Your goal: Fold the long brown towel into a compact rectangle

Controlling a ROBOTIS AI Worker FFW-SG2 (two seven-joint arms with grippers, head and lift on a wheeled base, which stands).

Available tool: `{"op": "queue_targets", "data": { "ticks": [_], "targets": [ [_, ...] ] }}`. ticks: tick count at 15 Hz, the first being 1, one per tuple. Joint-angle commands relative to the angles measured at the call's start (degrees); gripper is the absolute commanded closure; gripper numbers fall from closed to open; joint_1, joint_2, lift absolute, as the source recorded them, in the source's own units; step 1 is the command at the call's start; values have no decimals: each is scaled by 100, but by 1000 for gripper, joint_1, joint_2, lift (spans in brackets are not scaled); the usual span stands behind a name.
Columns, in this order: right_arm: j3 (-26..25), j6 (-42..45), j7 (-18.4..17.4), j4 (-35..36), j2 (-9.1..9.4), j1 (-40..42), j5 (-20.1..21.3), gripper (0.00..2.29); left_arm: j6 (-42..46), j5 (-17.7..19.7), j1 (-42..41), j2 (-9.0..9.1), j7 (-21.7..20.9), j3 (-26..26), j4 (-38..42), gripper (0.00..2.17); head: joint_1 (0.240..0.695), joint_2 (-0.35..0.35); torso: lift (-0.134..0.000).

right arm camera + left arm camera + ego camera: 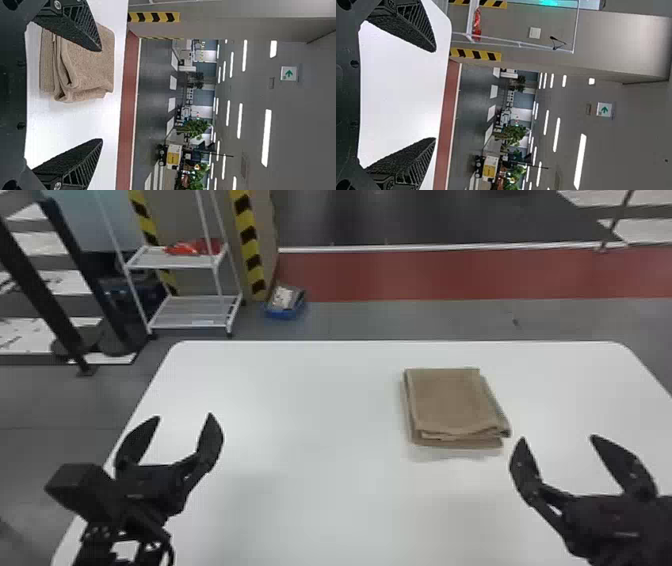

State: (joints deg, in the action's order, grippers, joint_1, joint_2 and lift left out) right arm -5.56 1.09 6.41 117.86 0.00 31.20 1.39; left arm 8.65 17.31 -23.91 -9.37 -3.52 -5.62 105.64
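Observation:
The brown towel (450, 402) lies folded into a layered, roughly rectangular stack, right of the table's middle in the head view. My left gripper (185, 417) is open at the table's left side, well apart from the towel. Just right of the towel's near corner, my right gripper (557, 437) stands open with nothing between its fingers. In the left wrist view my left gripper (435, 95) has its fingers wide apart. The right wrist view has the towel (87, 69) partly behind one finger of my right gripper (102, 95), its folded layers showing at the edge.
The white table (300, 400) carries the towel. Beyond its far edge, on the floor, are a white shelf rack (195, 312) with red items and a blue box (285, 302). A dark-framed rack (40, 300) stands to the left.

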Motion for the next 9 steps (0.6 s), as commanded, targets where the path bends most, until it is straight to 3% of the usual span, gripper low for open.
{"op": "queue_targets", "data": {
  "ticks": [1, 9],
  "targets": [
    [2, 0, 0, 0, 5, 0, 1, 73, 0, 0, 0, 5, 0, 0, 0, 80, 695, 63, -94],
    [2, 0, 0, 0, 5, 18, 1, 73, 0, 0, 0, 14, 0, 0, -35, 80, 695, 64, -94]
  ]
}}
